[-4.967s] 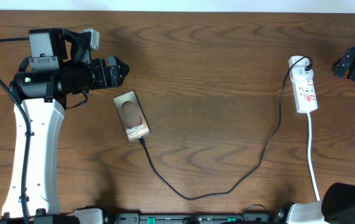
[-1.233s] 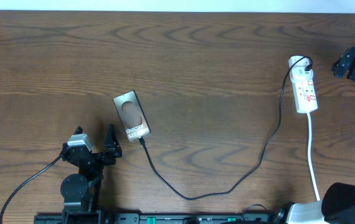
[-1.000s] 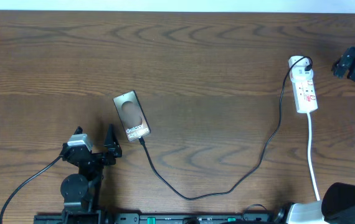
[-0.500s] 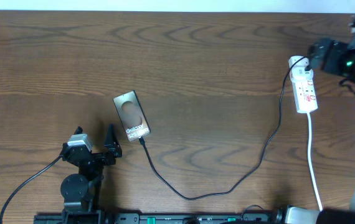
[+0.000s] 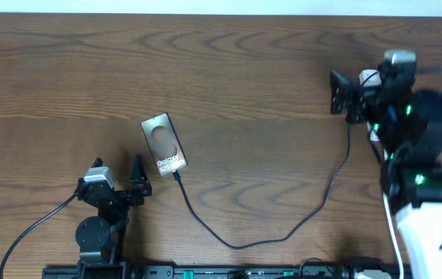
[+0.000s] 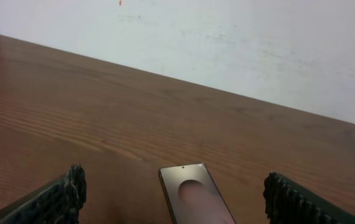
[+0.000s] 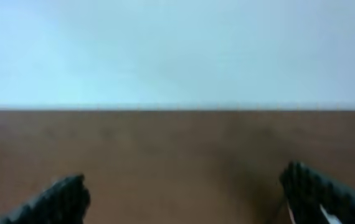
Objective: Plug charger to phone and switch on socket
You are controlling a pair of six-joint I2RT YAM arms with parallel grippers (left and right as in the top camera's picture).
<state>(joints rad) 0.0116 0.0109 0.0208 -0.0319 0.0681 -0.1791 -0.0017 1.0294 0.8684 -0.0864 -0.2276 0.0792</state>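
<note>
While the left hand sits at the lower left of the overhead frame, spread wide and empty, the phone lies flat on the bench just up and right of it, screen up. Charger: plug tip meets the phone's lower edge; whether it is fully seated, cannot tell. Cable loops down along the bottom, then climbs right toward the socket. Socket at upper right, mostly hidden under the right arm; only its rounded end shows. White cord runs down from it. Right hand hangs just left of the socket, wide open, holding nothing.

Left wrist view: two ribbed fingers at the bottom corners, far apart; the phone's top end lies between them, clear of both.

Right wrist view: blurred. Dark fingers at the bottom corners, wide apart, bare bench between.
</note>
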